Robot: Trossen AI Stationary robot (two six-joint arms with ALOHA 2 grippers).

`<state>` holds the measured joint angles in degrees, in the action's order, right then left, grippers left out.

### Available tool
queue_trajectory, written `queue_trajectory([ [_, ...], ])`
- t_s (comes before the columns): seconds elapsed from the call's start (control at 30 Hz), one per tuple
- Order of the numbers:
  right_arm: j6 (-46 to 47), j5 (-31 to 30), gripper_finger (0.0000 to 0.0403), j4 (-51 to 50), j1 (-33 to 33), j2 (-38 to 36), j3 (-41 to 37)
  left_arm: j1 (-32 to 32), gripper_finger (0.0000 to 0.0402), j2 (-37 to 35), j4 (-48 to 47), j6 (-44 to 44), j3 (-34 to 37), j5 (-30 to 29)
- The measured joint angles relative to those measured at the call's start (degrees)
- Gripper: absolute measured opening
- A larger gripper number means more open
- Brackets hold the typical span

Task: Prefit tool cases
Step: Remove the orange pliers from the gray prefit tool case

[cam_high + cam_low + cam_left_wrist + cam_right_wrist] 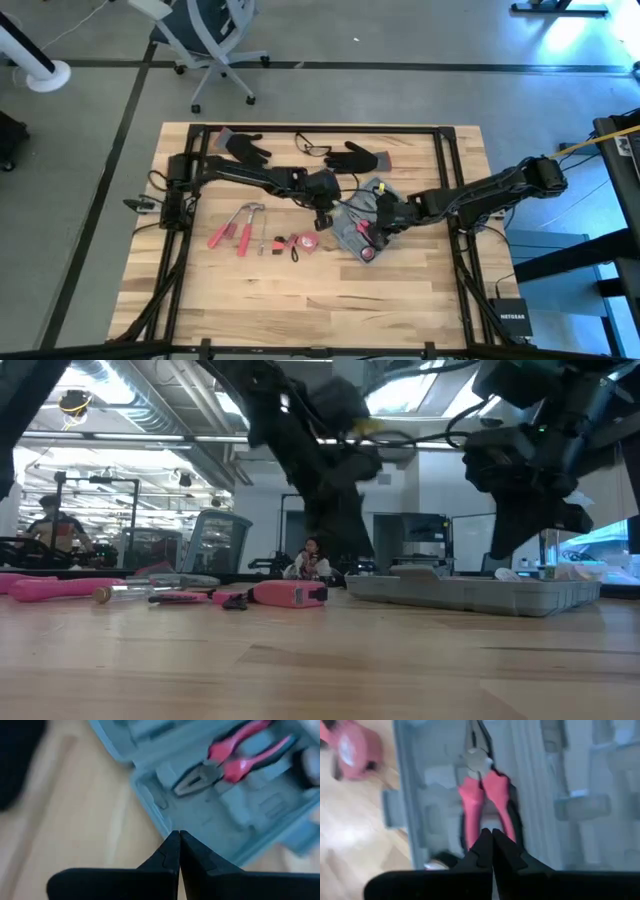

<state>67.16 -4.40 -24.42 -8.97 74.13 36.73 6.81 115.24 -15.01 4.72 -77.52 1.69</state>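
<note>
Bench (300, 300) of pale wood carries everything. Open on it, right of centre, lies the grey-blue tool case (352, 228), with red-handled pliers (235, 757) seated in a moulded slot. Left gripper (179, 851) hovers at the case's left edge, fingers pressed together, holding nothing. Right gripper (491, 845) hangs over the pliers' handles, likewise closed and empty. Loose red-handled tools (235, 228) lie left of the case.

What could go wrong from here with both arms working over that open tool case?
Both shut grippers crowd the open tool case: the left gripper over its edge, the right gripper over the pliers' red handles. The arms might collide there. The case lies loose on the table, so a push at its rim could slide it. A nudge might unseat the pliers.
</note>
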Motion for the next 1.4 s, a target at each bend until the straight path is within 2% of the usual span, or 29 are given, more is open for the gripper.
queue_trajectory([
  [0.1,3.4,0.2,0.0000,0.2,-0.5,0.5,0.0,0.0,0.0000,2.6,4.0,2.3,-1.4,0.2],
  [0.2,7.8,-2.4,0.0000,0.7,-2.2,1.0,-0.6,0.0,0.0000,3.4,9.7,2.4,-1.9,2.0],
  [0.33,13.3,-4.9,0.0000,1.0,-4.7,1.0,-2.0,-0.1,0.0000,4.9,10.8,2.2,-1.7,2.2],
  [0.5,17.1,-5.1,0.0000,0.8,-7.1,1.0,-3.3,-0.1,0.0000,6.4,11.0,2.3,-1.7,2.3],
  [0.57,18.1,-5.1,0.0000,0.9,-7.6,1.0,-3.4,-0.4,0.0000,6.6,10.9,2.3,-1.7,1.0],
  [0.67,19.4,-5.3,0.0000,2.0,-7.6,1.0,-3.5,-0.9,0.0000,6.5,11.5,2.3,-1.7,-4.0],
  [0.87,19.6,-5.5,0.0000,8.5,-7.6,5.2,-3.4,-1.3,0.0000,6.6,9.8,2.1,-1.7,-4.2],
  [1.13,17.8,-4.4,0.0000,13.3,-7.6,8.6,-3.4,-4.4,0.0000,6.3,-0.4,4.6,-2.0,-4.6],
  [1.4,16.1,-1.8,0.0000,13.1,-7.6,8.6,-3.4,-9.0,0.0000,6.6,0.9,12.4,-1.7,-5.8],
])
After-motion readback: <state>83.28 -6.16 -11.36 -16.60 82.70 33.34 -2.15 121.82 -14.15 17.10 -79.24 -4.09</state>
